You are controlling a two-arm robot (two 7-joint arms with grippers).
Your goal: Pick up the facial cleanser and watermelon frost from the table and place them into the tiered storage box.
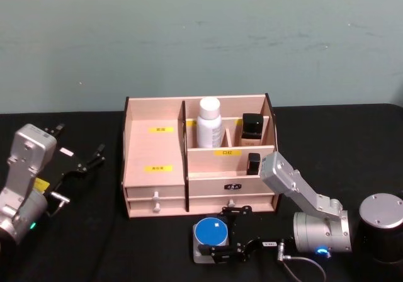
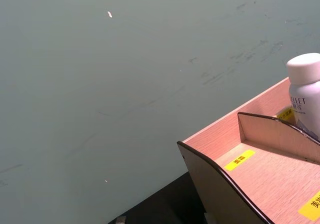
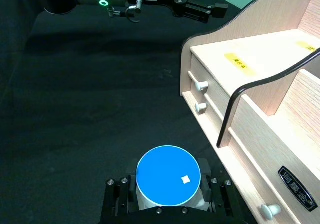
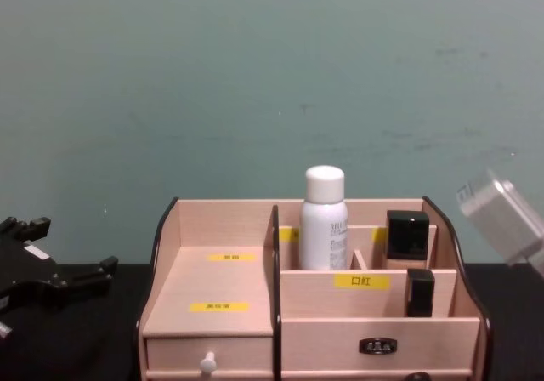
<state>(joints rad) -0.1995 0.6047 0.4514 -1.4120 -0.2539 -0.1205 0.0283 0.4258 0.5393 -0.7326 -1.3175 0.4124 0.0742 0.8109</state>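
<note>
The tiered storage box [image 1: 154,150] stands mid-table, its drawers facing me. A white bottle [image 1: 208,122], which I take for the facial cleanser, stands upright in a rear compartment [image 4: 324,219]. In front of the drawers, on the black table, sits a round white jar with a blue lid [image 1: 210,231], probably the watermelon frost. My right gripper [image 1: 218,233] is down at it with a finger against each side [image 3: 168,175]. It looks shut on the jar. My left gripper [image 1: 77,146] hovers open to the left of the box.
A black bottle [image 1: 252,126] and a small black tube [image 1: 253,163] stand in the right compartments. A dark cylinder with a silver lid [image 1: 380,225] stands at the right front. The box's wide left tier [image 2: 270,174] holds nothing.
</note>
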